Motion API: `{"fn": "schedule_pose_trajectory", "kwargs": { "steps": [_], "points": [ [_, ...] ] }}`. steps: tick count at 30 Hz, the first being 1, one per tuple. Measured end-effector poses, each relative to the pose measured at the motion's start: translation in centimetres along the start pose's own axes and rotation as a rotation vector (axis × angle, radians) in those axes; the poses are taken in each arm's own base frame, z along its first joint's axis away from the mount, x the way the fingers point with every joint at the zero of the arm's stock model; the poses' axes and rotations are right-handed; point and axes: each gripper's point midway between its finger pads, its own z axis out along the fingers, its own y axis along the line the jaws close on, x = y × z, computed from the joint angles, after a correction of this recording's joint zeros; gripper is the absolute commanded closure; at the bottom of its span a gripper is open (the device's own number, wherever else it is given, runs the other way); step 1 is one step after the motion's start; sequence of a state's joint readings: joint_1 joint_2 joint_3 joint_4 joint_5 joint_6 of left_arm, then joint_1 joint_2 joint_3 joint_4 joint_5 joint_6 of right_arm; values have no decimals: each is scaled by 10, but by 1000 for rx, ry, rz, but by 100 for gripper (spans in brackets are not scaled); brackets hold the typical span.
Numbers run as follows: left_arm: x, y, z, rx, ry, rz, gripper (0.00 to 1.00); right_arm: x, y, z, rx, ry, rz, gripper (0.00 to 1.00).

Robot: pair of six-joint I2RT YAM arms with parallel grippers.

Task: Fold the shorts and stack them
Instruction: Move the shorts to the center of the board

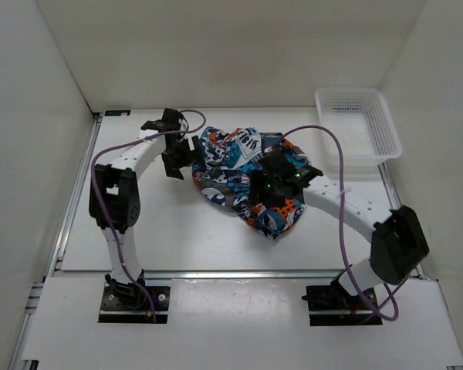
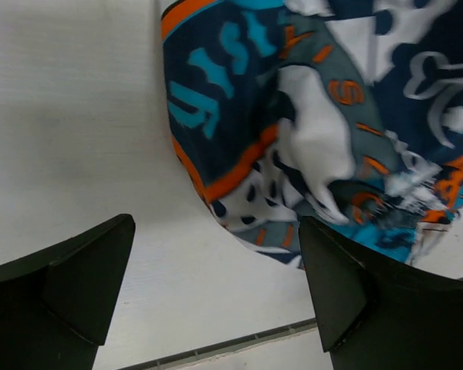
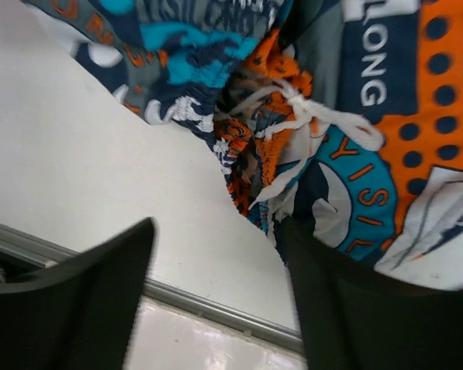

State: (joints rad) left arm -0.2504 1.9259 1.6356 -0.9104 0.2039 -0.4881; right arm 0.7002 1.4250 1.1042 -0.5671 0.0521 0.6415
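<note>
The shorts (image 1: 235, 166) lie crumpled mid-surface (image 1: 177, 231), with the wide-open, empty left end effector (image 1: 187, 153) just beside their left edge and the right end effector (image 1: 268, 196), jaws apart and holding nothing, over their right half.

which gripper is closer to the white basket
Right. The right gripper is over the shorts, left of the basket; the left gripper is farther left, at the shorts' left edge.

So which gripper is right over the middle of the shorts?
The right gripper: it's above the middle of the shorts, while the left gripper hangs at their left edge.
</note>
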Motion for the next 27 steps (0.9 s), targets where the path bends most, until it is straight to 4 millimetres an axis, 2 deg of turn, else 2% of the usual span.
{"fn": "schedule_pose_trajectory", "kwargs": {
  "steps": [2,3,4,7,8,9,12,13,14,16,18,21,23,24,26,27],
  "points": [
    [11,9,21,-21,59,-24,1,9,3,20,20,59,-18,58],
    [17,12,28,-28,83,-33,1,9,5,29,27,75,-18,61],
    [22,15,33,-32,103,-41,1,7,6,36,35,82,-18,58],
    [26,15,38,-28,118,-57,1,-10,15,55,41,75,-21,28],
    [25,14,38,-21,115,-60,4,-17,17,61,40,71,-26,20],
    [24,12,39,-13,111,-63,13,-22,19,67,40,67,-31,12],
    [20,9,45,-2,110,-73,41,-33,20,79,44,62,-37,11],
    [20,9,49,0,114,-72,66,-37,20,83,46,61,-34,13],
    [20,10,54,-2,119,-75,75,-41,19,87,48,58,-28,14],
    [22,13,59,-9,133,-81,90,-47,12,93,61,56,-12,22],
    [23,15,62,-14,138,-83,90,-52,6,100,71,63,6,31],
    [22,16,62,-13,137,-83,90,-64,1,115,82,64,31,34],
    [23,16,62,-13,138,-83,90,-68,-1,125,88,66,38,43],
    [23,16,61,-13,137,-82,90,-67,-1,127,90,70,36,53],
    [23,16,59,-12,134,-82,90,-65,-2,129,97,77,37,65],
    [22,17,56,-10,129,-84,85,-65,-2,129,97,76,34,87]
  ]
}}
